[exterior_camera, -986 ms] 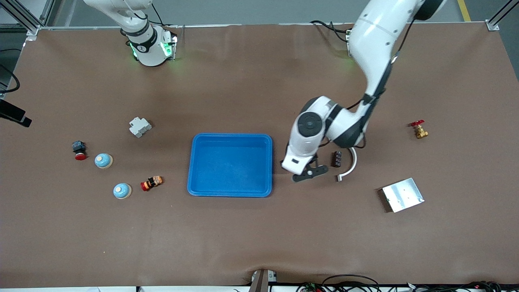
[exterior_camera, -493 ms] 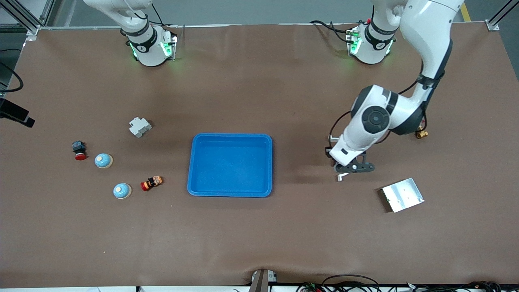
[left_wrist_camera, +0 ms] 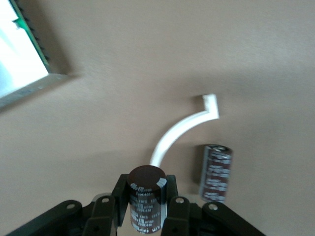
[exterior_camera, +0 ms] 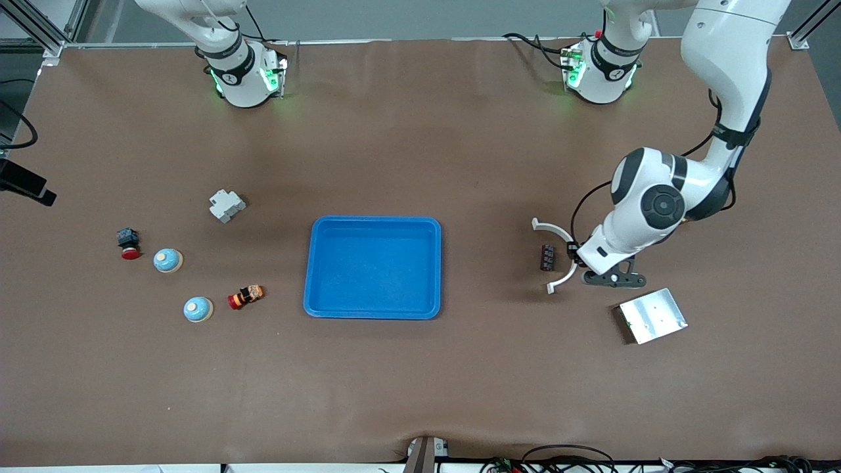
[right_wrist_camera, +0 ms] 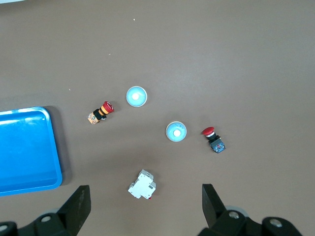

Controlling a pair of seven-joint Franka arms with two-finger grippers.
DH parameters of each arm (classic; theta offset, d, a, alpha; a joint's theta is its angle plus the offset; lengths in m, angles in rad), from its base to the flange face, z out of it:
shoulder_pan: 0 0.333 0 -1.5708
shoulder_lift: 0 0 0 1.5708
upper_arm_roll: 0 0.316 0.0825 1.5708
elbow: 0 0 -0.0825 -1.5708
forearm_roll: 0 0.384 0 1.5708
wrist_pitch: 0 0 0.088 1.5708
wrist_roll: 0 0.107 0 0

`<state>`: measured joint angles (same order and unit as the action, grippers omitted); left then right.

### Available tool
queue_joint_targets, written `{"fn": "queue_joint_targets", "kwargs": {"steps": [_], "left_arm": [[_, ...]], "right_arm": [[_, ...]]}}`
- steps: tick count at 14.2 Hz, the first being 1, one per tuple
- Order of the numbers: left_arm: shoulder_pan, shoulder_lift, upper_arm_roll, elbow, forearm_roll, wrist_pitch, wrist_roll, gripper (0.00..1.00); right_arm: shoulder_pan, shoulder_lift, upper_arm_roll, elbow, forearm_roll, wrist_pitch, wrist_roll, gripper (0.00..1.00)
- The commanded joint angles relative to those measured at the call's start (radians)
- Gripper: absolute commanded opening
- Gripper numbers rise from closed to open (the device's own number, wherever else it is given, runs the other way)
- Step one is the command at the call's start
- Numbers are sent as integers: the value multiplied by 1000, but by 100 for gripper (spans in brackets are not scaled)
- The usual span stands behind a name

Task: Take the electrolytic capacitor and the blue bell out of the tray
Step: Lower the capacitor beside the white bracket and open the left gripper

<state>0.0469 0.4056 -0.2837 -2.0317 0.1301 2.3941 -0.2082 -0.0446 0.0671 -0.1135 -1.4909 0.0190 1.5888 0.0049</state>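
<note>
One electrolytic capacitor (left_wrist_camera: 146, 199) is pinched in the left gripper (exterior_camera: 614, 278) above the white curved strip toward the left arm's end, well clear of the empty tray (exterior_camera: 373, 267), so lower it flat beside the lying capacitor (exterior_camera: 546, 257) before letting go, while the right gripper (right_wrist_camera: 145, 206) waits spread.

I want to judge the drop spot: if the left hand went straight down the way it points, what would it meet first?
Probably the white curved strip. The left hand, shut on a capacitor, hangs above the white curved strip and beside a second capacitor; depth is unclear.
</note>
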Motion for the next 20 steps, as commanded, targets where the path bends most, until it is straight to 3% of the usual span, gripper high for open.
{"fn": "queue_joint_targets", "kwargs": {"steps": [1,11,18,19,20], "left_arm": [[43,-19,-12,-38,0,24,76,0],[60,127,-12,36,0,60,99,0],[77,151,-11,38,40,66,124,0],[80,156,-11,42,39,66,110,31],[82,156,-11,53,39,66,102,99]], "right_arm": [[2,-6,0,8,9,-12,14,100],[0,-6,0,8,9,-15,14,100],[3,-6,3,8,2,-16,-5,100],[3,-6,3,8,1,-16,-6,100],[3,-6,3,6,1,-18,-6,100]]}}
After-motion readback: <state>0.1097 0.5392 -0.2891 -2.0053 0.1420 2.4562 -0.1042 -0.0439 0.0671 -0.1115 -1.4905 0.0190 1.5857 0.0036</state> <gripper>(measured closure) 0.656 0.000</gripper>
